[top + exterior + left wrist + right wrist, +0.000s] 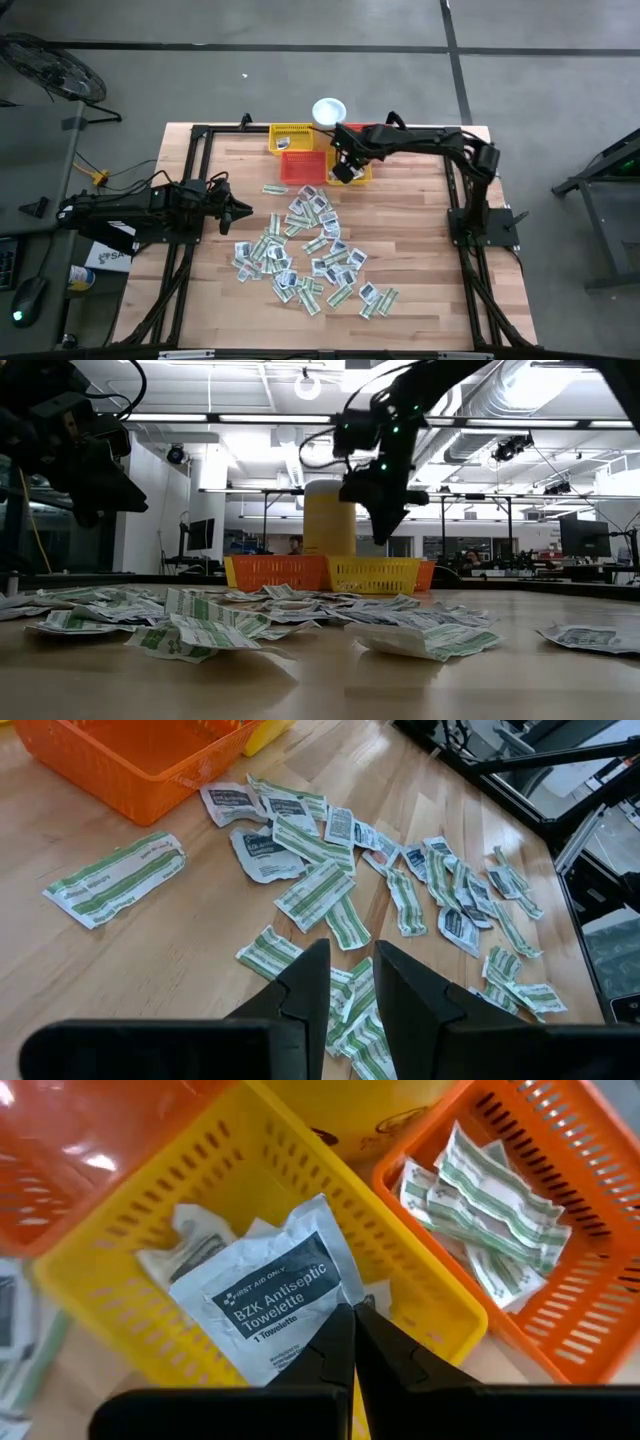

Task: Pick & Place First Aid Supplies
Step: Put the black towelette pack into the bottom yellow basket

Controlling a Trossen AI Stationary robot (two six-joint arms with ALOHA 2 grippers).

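Note:
Many small flat first aid packets, white, grey and green-striped, lie scattered on the middle of the wooden table. At the far side, my right gripper is shut on a white and grey antiseptic towelette packet. It holds the packet over a yellow mesh basket that contains a few pale packets. An orange basket beside it holds green-striped packets. My left gripper waits at the table's left, open, off the left side of the pile. My right gripper pinches the towelette packet by one corner between its two fingertips. The fingers slant down from above. The packet spreads out flat beyond the fingertips, its printed face toward the wrist camera, clear of the yellow basket below it.
A third, red-orange basket and another yellow one stand at the far edge, with a white cup behind them. Black frame rails run along the table's left and right sides. Bare wood lies to the right of the pile.

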